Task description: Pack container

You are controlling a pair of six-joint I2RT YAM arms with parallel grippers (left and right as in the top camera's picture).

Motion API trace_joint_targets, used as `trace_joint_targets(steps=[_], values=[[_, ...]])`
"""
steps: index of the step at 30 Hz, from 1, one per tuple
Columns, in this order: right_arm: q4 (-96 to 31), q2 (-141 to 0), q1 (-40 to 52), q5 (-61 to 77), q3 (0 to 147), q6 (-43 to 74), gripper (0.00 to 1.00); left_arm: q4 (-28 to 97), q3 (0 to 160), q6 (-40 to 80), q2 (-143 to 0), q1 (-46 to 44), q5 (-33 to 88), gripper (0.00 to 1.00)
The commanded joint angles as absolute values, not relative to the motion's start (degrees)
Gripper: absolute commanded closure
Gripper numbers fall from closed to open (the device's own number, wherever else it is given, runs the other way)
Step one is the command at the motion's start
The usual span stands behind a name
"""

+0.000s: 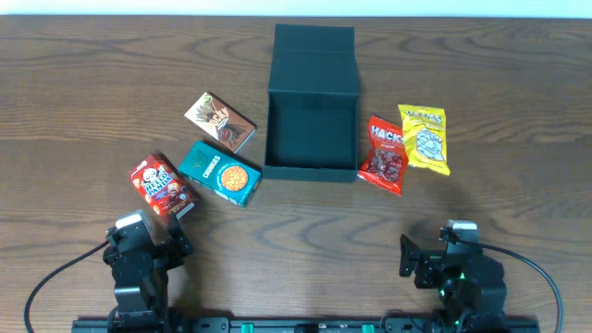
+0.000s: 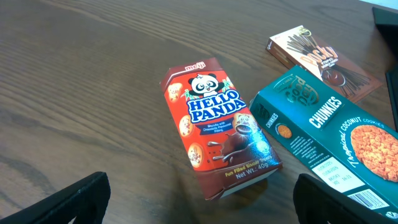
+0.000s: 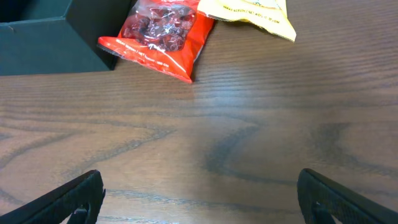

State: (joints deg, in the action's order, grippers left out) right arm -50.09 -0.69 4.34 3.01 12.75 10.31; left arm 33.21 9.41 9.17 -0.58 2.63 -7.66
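Observation:
The dark teal-green container (image 1: 312,129) stands open at the table's middle back, lid flap tilted away; its corner shows in the right wrist view (image 3: 43,34). It looks empty. A red Hello Panda box (image 1: 164,186) (image 2: 217,127), a teal Chunkies box (image 1: 220,173) (image 2: 329,140) and a brown biscuit-stick box (image 1: 220,121) (image 2: 323,59) lie left of it. A red snack bag (image 1: 386,154) (image 3: 158,34) and a yellow bag (image 1: 425,138) (image 3: 252,12) lie right of it. My left gripper (image 2: 199,205) is open just in front of the Hello Panda box. My right gripper (image 3: 199,199) is open over bare table.
The dark wooden table (image 1: 296,231) stretches between the two arms at the front edge. Black cables (image 1: 55,277) trail from both wrists.

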Motion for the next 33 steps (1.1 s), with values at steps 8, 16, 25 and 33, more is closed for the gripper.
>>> trace_joint_targets(steps=[8, 16, 25, 33], values=[[-50.4, -0.3, 3.7, 3.3, 11.9, 11.3, 0.01, 32.9, 8.7, 9.5, -0.2, 3.0, -6.6, 0.05], [-50.4, -0.3, 3.7, 3.3, 11.9, 11.3, 0.01, 32.8, 8.9, 37.8, -0.2, 3.0, 19.1, 0.05], [-50.4, -0.3, 3.7, 3.3, 11.9, 11.3, 0.01, 27.4, 8.9, 55.9, -0.2, 3.0, 23.1, 0.05], [-50.4, -0.3, 3.7, 3.3, 11.9, 11.3, 0.01, 15.2, 11.1, 55.8, -3.6, 3.0, 26.5, 0.04]])
